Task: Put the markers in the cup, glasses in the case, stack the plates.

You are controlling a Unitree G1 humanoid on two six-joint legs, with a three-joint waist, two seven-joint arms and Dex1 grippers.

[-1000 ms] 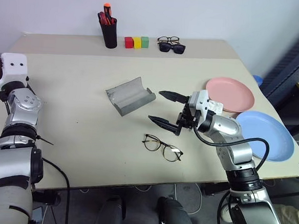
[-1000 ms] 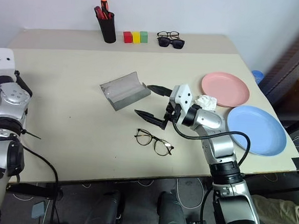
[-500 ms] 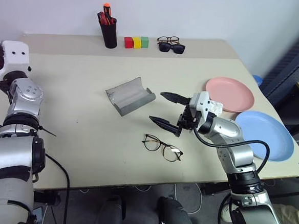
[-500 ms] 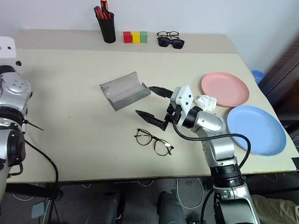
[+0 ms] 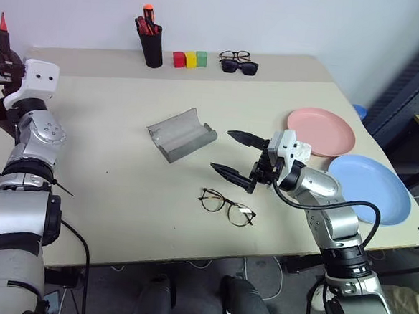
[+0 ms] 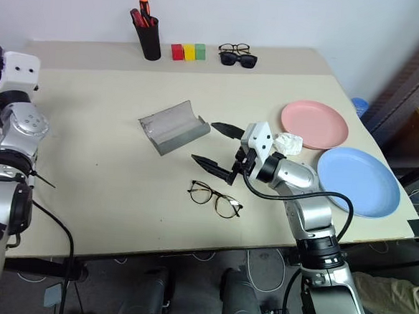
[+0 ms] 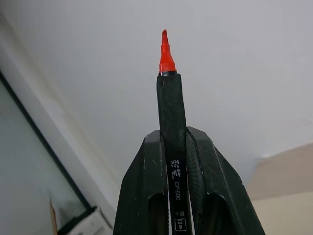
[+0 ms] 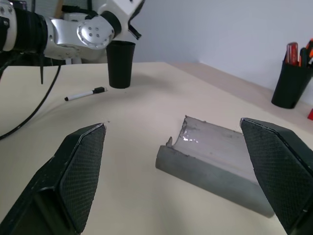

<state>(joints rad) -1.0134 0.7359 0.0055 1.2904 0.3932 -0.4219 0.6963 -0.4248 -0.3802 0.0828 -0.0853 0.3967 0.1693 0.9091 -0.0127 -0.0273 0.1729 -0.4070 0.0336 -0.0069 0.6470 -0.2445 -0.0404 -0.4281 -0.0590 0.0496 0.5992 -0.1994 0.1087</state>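
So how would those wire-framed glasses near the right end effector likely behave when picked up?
The wire-framed glasses look thin, so probably light and easily bent. Their clear lenses may slip or scratch against hard fingers. Lying flat on the table, they'd likely slide if nudged.

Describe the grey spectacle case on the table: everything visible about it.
The case is a grey oblong hard shell lying open on the beige table, its curved trough facing up with a lighter, slightly shiny lining. It sits askew near the table's middle, empty, touching nothing but the tabletop. The open right tool hovers just beside it; the glasses lie apart, nearer the robot.
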